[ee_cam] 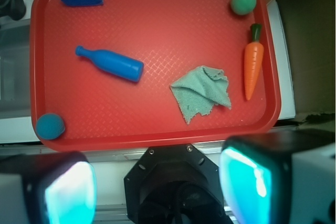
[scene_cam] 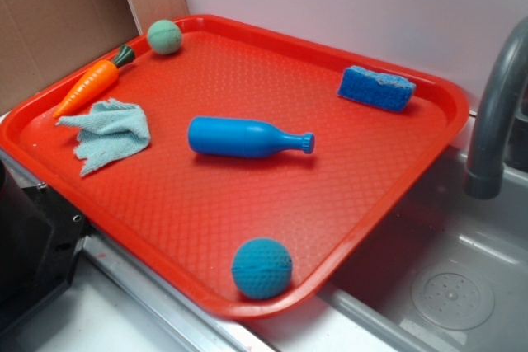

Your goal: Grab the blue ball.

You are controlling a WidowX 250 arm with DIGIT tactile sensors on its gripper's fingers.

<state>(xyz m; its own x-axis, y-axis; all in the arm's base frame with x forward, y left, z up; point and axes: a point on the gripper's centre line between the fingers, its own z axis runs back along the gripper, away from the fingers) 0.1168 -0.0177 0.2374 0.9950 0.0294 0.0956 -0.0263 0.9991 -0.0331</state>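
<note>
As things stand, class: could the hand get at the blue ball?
Probably yes. The blue ball sits alone in a corner of the tray, nothing on or beside it; only the rim is close. The hand is open, off the tray.

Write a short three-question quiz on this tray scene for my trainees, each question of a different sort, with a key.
1. True or false: the blue bottle stands upright.
2. Which thing lies nearest the carrot? A sponge B green ball C blue ball
3. Fill in: in the wrist view, the blue ball sits in the tray's lower ____ corner.

Key: 1 false, it lies on its side. 2 B. 3 left. The gripper is open, touching nothing. The cloth is not tested.
</note>
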